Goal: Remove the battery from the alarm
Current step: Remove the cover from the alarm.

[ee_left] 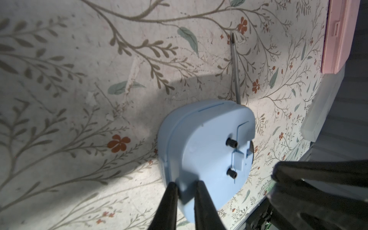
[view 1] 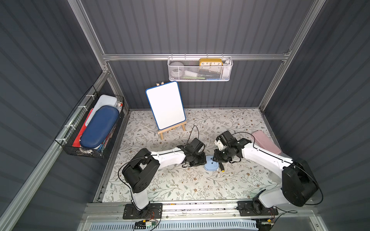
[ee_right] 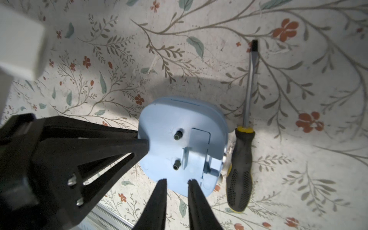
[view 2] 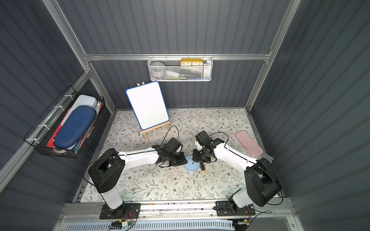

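The left gripper [ee_left: 186, 188] clamped its jaws on the edge of the alarm [ee_left: 207, 151], which lay face down on the floral worktop [view 1: 180, 184]. The right gripper [ee_right: 175, 184] hovered over the alarm's opposite edge, jaws narrowly parted. A screwdriver [ee_right: 242, 159] lay just beside the alarm.

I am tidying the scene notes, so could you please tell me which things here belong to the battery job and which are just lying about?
Belonging to the job:
- alarm, face down
- left claw, clamped on its edge
- right claw, empty
- screwdriver, beside the alarm

Lying about:
- whiteboard
- pink case
- yellow clock
- blue pouch
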